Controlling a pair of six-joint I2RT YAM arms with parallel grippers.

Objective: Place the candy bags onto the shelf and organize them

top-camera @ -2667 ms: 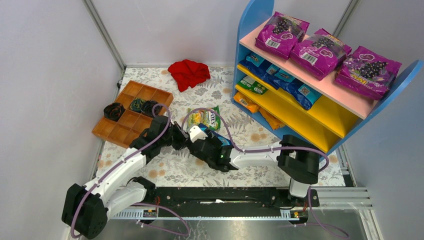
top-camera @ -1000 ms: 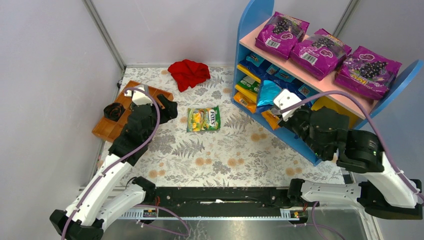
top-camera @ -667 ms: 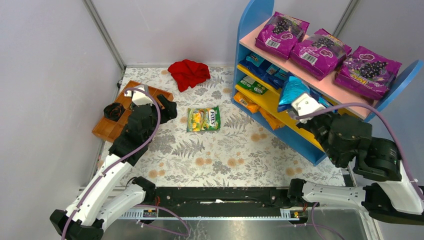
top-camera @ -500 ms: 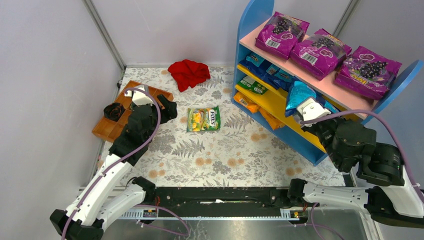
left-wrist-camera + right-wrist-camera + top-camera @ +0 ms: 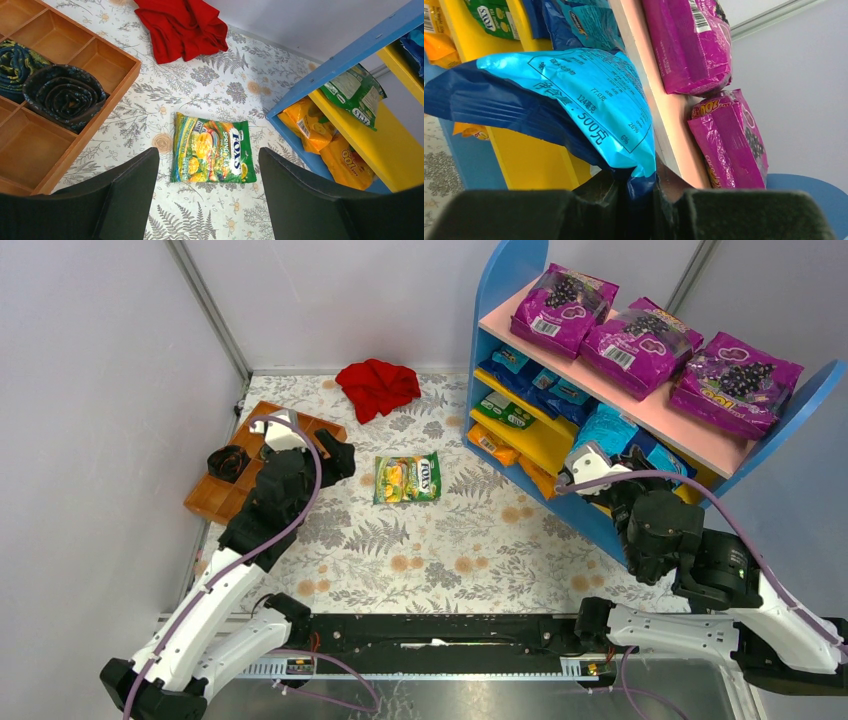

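While the right hand (image 5: 636, 194) is clamped on the lower edge of a bright blue candy bag (image 5: 606, 428), that bag hangs at the front of the shelf (image 5: 497, 285), just under the pink top board (image 5: 659, 117) and over a yellow board. From the right wrist, the bag's printed back faces the camera and its top leans toward the pink board's edge; whether it rests on the yellow board cannot be told.

More blue bags (image 5: 540, 380) lie further along the same tier. A green Fox's bag (image 5: 355, 92) sits on the yellow board below, and orange bags (image 5: 345, 160) lie at the bottom level. Three magenta grape bags (image 5: 640, 345) lie in a row on the pink board.

One green Fox's Spring Tea bag (image 5: 407, 479) lies flat on the floral desk (image 5: 450, 550), well apart from the shelf and touched by nothing. The left hand (image 5: 338, 457) hovers above the desk beside a brown wooden compartment tray (image 5: 225, 502), its fingers (image 5: 130, 192) spread apart and holding nothing; its wrist view frames the green bag between them. Rolls of dark patterned cloth (image 5: 62, 95) fill three tray compartments. A red cloth (image 5: 378, 387) lies crumpled near the back wall.
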